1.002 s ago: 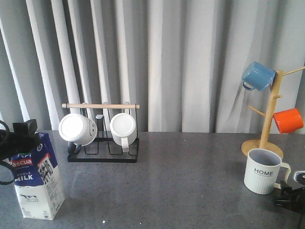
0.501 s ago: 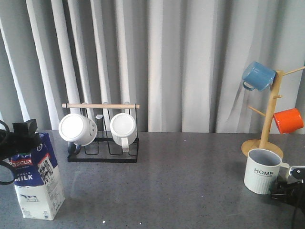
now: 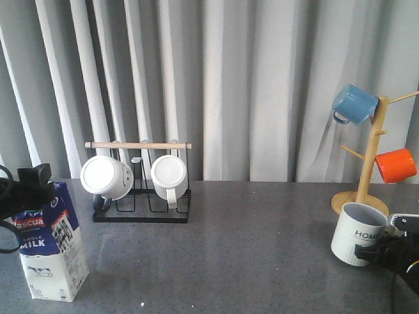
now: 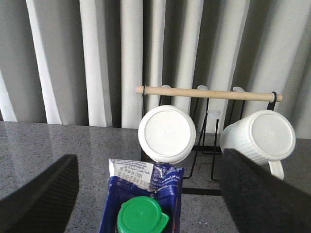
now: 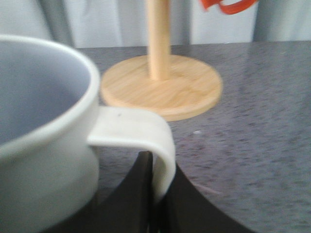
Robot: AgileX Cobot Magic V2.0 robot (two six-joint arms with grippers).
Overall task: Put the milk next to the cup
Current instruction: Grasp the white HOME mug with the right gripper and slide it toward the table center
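Risk is growing: we are pinching the cream ribbed "HOME" mug (image 3: pixel 355 243) by its handle in our right gripper (image 5: pixel 156 194), tilting it, while our left gripper (image 4: pixel 146 194) is gaping around the blue-and-white milk carton (image 3: pixel 51 241).

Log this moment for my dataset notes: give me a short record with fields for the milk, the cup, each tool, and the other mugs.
milk: carton upright at the table's left, green cap on
cup: HOME mug at the right, tilted, in front of the wooden mug tree
left tool: open, fingers either side of the carton top, not touching
right tool: shut on the mug's handle
other mugs: two white ones on the black rack; blue and orange on the tree
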